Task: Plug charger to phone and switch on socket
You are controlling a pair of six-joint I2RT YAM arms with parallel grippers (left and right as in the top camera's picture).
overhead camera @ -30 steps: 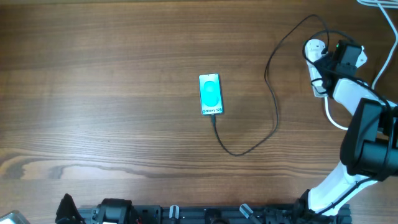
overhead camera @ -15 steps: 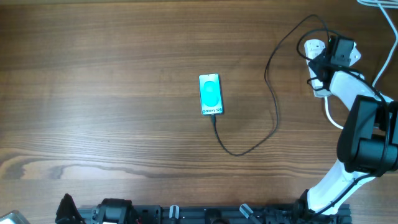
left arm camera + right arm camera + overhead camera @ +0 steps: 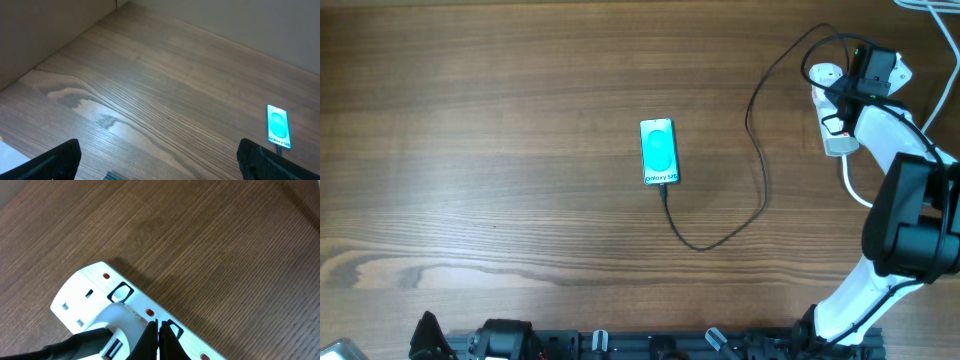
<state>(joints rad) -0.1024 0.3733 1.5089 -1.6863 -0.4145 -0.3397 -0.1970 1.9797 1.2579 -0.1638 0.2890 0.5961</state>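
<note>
The phone (image 3: pixel 659 152) lies flat mid-table with its cyan screen up, and it also shows at the right of the left wrist view (image 3: pixel 278 126). The charger (image 3: pixel 760 150), a thin black cable, runs from the phone's near end in a loop up to the socket (image 3: pixel 830 112). My right gripper (image 3: pixel 847 90) is shut with nothing in it. Its fingertips (image 3: pixel 159 326) point down at the socket (image 3: pixel 95 287), between a white adapter (image 3: pixel 120 325) and a black-outlined switch (image 3: pixel 172 329). My left gripper (image 3: pixel 162 170) is open over bare wood, far left of the phone.
A thick white cord (image 3: pixel 855 185) leaves the socket toward the right arm's base. More white cable (image 3: pixel 935 20) lies at the far right corner. Small red marks (image 3: pixel 149 312) dot the socket beside its switches.
My right gripper has shifted toward the table's far edge along the socket, uncovering the strip's middle. The phone, the cable and the left gripper have not moved.
</note>
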